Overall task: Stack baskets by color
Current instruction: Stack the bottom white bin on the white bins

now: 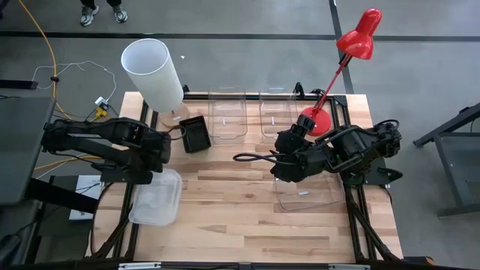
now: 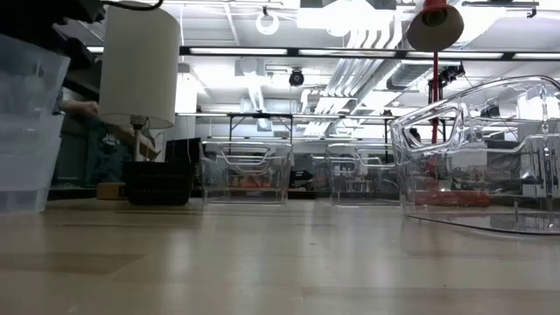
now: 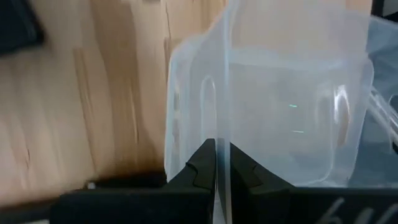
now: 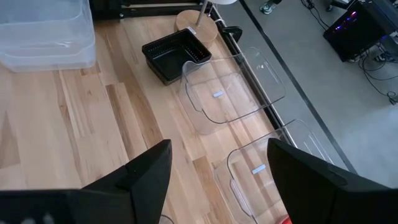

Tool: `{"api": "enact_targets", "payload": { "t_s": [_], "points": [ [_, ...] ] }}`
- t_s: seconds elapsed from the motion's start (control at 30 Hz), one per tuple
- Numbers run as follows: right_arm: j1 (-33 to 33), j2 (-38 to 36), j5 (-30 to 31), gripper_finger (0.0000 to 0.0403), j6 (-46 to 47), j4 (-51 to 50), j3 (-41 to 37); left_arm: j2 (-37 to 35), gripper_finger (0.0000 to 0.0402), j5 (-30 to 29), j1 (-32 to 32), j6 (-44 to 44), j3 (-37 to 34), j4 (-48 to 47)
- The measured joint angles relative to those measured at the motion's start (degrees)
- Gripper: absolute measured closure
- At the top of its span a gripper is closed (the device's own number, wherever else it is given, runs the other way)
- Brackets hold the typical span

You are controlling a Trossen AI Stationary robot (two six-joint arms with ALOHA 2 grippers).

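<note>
- At the lower left of the high view, the left gripper has its fingers pinched tight on the rim wall of a frosted white basket, which sits at the left edge of the worktop.
- From the left wrist view, that thin wall stands between the two dark fingers, with both of them touching it.
- Right of centre in the high view, the right gripper hangs above the wood with its fingers spread wide and nothing between them.
- Just below and right of that gripper lies a large clear basket; in the low view it shows tilted at the right side of the frame. I cannot tell whether the arm touches it.
- Farther back, a small black basket rests left of centre near the worktop's far edge.
- Beside it to the right, two more clear baskets stand side by side along that edge.
- At the upper left, a tall white lampshade rises by the black basket.
- At the upper right, a red desk lamp leans over the back corner.
</note>
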Motion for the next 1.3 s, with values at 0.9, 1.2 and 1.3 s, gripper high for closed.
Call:
{"api": "enact_targets", "payload": {
  "t_s": [0.9, 1.2, 1.3],
  "points": [
    [-0.3, 0.0, 0.3, 0.0151, 0.5, -0.2, 0.0, 0.0, 0.0382, -6.4, 0.1, 0.4, -6.9, 16.2],
    [-1.0, 0.0, 0.2, 0.0151, 0.5, -0.2, 0.0, 0.0, 0.0272, -7.5, 0.2, -3.3, -6.0, 15.8],
    [-1.4, 0.0, 0.0, 0.0151, 0.5, -0.2, 0.0, 0.0, 0.0232, -9.5, 0.9, -4.0, -3.8, 15.7]
  ]
}}
